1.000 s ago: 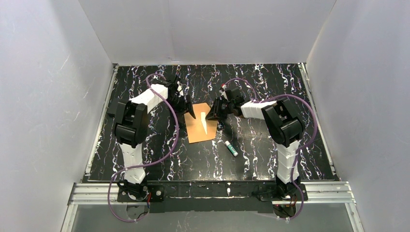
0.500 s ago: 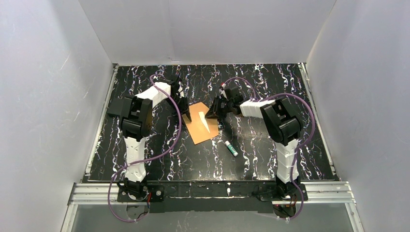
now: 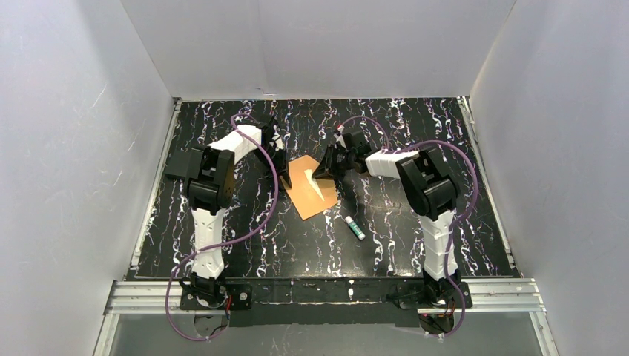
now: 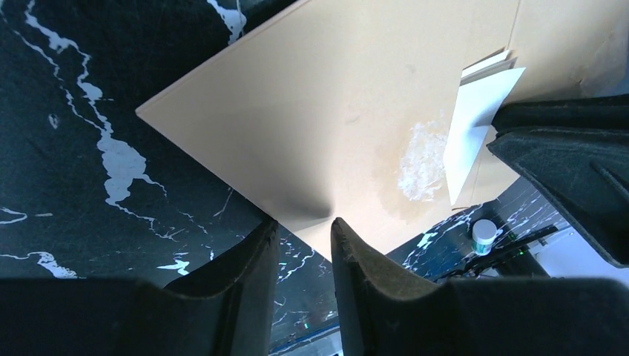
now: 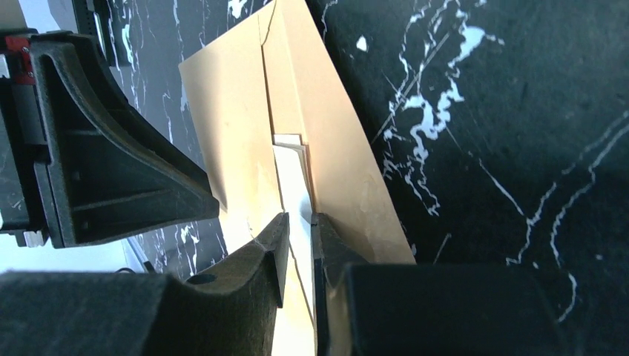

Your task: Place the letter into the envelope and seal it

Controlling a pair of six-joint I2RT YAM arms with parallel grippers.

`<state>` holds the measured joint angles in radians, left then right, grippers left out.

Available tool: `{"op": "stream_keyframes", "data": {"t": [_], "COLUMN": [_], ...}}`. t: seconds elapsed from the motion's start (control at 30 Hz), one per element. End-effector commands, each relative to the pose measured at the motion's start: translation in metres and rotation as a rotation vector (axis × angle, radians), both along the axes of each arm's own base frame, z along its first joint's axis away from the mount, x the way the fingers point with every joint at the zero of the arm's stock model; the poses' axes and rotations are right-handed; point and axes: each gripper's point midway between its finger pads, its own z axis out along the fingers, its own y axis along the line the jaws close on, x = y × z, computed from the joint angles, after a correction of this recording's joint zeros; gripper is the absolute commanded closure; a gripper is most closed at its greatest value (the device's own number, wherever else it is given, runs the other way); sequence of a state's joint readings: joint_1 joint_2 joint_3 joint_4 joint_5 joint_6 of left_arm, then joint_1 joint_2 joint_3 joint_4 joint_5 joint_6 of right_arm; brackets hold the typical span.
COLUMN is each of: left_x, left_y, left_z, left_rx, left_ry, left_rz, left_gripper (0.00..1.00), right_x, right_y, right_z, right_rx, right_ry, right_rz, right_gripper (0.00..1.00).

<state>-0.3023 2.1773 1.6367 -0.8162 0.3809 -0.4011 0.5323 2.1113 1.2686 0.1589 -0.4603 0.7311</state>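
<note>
Centre of the worktop (image 3: pixel 386 245) is where I see the envelope (image 3: pixel 305 199), an orange-brown sheet between the two arms, with a glue stick (image 3: pixel 354 228) lying near it on the right arm's side, apart from it. The right gripper (image 5: pixel 298 219) is nearly closed over the letter (image 5: pixel 293 185): from the right wrist I see the pale white strip of paper running between its fingers (image 5: pixel 271 248). The strip's far end slips under an edge of the envelope, so the letter sits partly inside and partly out. The left gripper (image 4: pixel 304 226) is at the envelope's opposite side with its jaws drawn narrow. From the left wrist I see the envelope's near edge reaching down into the gap between the fingers, and the paper looks shadowed and slightly dented just above them. A sliver of dark worktop shows in that gap, and I cannot tell whether the jaws actually grip the paper. The two grippers sit close together over the envelope.
</note>
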Motion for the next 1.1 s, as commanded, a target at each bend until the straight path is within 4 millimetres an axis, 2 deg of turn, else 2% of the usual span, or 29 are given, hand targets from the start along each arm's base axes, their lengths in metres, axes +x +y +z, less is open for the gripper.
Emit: {"op": "stream_keyframes", "data": {"t": [0.0, 0.43, 0.87, 0.97, 1.07], "left_x": [-0.002, 0.003, 0.005, 0.004, 0.005], "left_y": [-0.002, -0.007, -0.008, -0.005, 0.001], "left_z": [-0.022, -0.021, -0.020, -0.021, -0.018], "left_rx": [0.019, -0.003, -0.007, 0.014, 0.042], "left_ry": [0.013, 0.011, 0.005, 0.011, 0.009], "left_rz": [-0.044, -0.047, -0.053, -0.038, -0.017], "left_gripper": [0.70, 0.66, 0.63, 0.64, 0.65], "right_x": [0.006, -0.003, 0.004, 0.009, 0.022], "right_y": [0.012, 0.027, 0.031, 0.025, 0.020], "right_z": [-0.001, 0.000, -0.003, 0.007, 0.039], "right_rx": [0.014, 0.090, 0.089, 0.067, 0.090], "right_ry": [-0.026, -0.004, -0.002, -0.021, -0.064], "right_rz": [0.041, 0.124, 0.106, 0.078, 0.047], "right_gripper": [0.75, 0.74, 0.74, 0.74, 0.72]}}
